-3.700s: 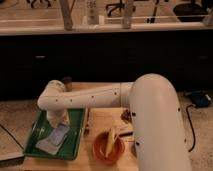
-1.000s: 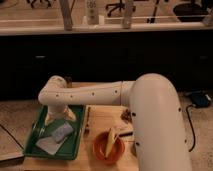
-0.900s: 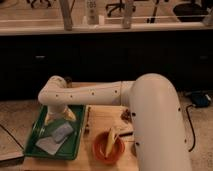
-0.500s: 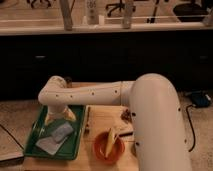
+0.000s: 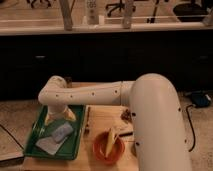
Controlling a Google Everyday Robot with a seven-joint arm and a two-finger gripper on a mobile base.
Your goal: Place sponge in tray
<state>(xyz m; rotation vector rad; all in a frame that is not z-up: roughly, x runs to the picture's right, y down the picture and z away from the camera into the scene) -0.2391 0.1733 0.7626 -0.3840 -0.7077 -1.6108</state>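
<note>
The green tray (image 5: 31,141) sits at the front left of the wooden table. The blue-grey sponge (image 5: 62,131) lies flat on the tray's bottom, beside a pale whitish sheet (image 5: 47,144). My gripper (image 5: 60,118) hangs from the white arm just above the tray's far end, slightly above and behind the sponge. Its two yellowish fingers (image 5: 70,115) stand apart, open and empty, not touching the sponge.
A round orange bowl (image 5: 109,148) holding a yellow item stands right of the tray. Small dark items (image 5: 125,115) lie behind it. My white arm (image 5: 95,94) spans the table's back. A dark counter wall runs behind; a cable lies on the floor at right.
Since 3.7 s ago my gripper has opened and the sponge now lies free on its bottom. Over the last second nothing has visibly moved.
</note>
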